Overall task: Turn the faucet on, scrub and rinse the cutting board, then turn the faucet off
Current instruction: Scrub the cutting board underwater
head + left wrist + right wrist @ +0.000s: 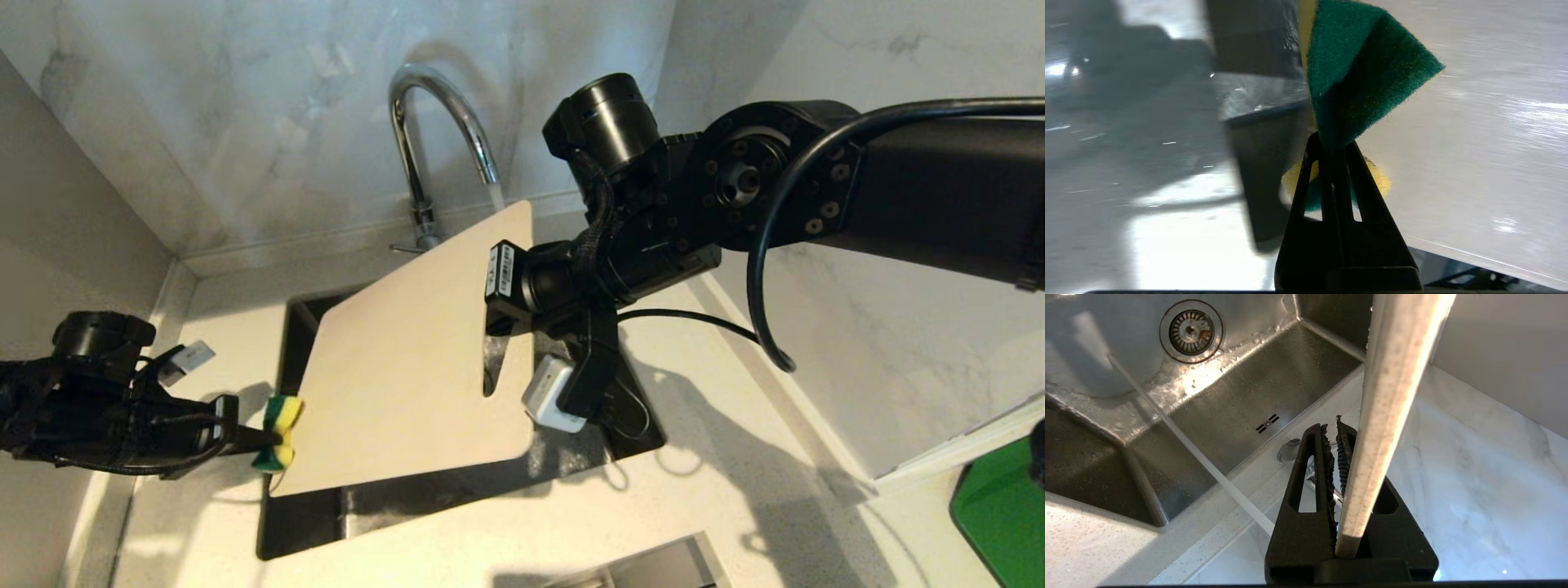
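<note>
1. Step in hand: scrubbing. The tall chrome gooseneck faucet [424, 147] is on; a thin stream falls from its spout just behind the board's far corner.
2. The large pale beige plastic cutting board [408, 359] is held tilted over the steel sink [1241, 416]. The right gripper [522, 327] is clamped on its edge by the handle slot.
3. The left gripper [245, 437] is clenched on a yellow-and-green sponge [279, 433], which sits at the board's left edge; actual contact is unclear.
4. Next, as I judge it: press the sponge's yellow side flat on the board and sweep across while the right grip keeps it steady, then rinse under the stream.
</note>
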Controlling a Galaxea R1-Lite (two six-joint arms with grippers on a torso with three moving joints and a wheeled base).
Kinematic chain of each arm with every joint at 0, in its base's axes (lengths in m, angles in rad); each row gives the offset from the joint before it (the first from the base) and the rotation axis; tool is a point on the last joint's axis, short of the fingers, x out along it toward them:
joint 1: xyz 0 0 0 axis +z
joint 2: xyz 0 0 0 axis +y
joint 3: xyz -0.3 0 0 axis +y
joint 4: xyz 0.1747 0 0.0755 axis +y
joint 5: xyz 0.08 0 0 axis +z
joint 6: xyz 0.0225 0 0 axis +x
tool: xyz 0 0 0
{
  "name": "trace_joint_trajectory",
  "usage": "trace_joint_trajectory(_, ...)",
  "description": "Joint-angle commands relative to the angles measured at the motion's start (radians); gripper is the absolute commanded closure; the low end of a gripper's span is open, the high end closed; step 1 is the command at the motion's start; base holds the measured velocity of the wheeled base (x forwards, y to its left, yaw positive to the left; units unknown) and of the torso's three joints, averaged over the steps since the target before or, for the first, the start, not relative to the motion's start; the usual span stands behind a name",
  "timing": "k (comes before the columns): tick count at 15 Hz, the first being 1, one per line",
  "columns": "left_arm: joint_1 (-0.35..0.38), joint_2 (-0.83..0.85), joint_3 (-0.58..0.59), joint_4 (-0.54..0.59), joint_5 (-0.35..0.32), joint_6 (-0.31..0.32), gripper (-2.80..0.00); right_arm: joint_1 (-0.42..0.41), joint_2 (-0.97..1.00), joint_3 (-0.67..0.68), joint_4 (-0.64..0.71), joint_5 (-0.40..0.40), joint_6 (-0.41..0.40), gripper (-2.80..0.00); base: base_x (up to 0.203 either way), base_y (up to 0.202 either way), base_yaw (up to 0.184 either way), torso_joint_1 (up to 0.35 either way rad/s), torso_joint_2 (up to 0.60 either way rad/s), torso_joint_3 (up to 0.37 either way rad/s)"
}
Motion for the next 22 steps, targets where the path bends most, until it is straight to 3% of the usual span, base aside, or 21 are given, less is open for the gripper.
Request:
trace_joint_trajectory(1,0.057,0.035,0.009,-0.003,-0.006,0.022,0.00,0.000,0.000,0.001,0.004,0.001,-0.016,0.00,0.000,0.000,0.000,0.000,0.00,0.000)
trace_joint_trajectory(6,0.097,-0.034,-0.091,0.055,-0.082,-0.002,0.00,-0.006,0.003,0.004,0.004,0.003,-0.016,0.00,0.000,0.000,0.000,0.000,0.00,0.000)
trace_joint_trajectory(11,0.079,-0.127,-0.470,0.393,-0.164,-0.079,0.00,-0.006,-0.001,0.003,0.004,0.003,-0.016,0.00,0.000,0.000,0.000,0.000,0.00,0.000)
trace_joint_trajectory(13,-0.033,-0.185,-0.558,0.478,-0.175,-0.138,0.00,-0.006,-0.005,0.001,0.004,0.001,-0.016,0.00,0.000,0.000,0.000,0.000,0.00,0.000)
trace_joint_trajectory(17,-0.401,-0.326,-0.526,0.535,-0.145,-0.240,0.00,-0.019,-0.002,0.001,0.002,0.003,-0.016,0.00,0.000,0.000,0.000,0.000,0.00,0.000)
trace_joint_trajectory(19,-0.566,-0.353,-0.454,0.512,-0.036,-0.283,0.00,-0.029,-0.003,0.003,0.002,0.003,-0.017,0.00,0.000,0.000,0.000,0.000,0.00,0.000)
trace_joint_trajectory(22,-0.708,-0.350,-0.317,0.241,0.192,-0.380,0.00,-0.054,-0.019,0.016,0.003,0.004,-0.023,0.00,0.000,0.000,0.000,0.000,0.00,0.000)
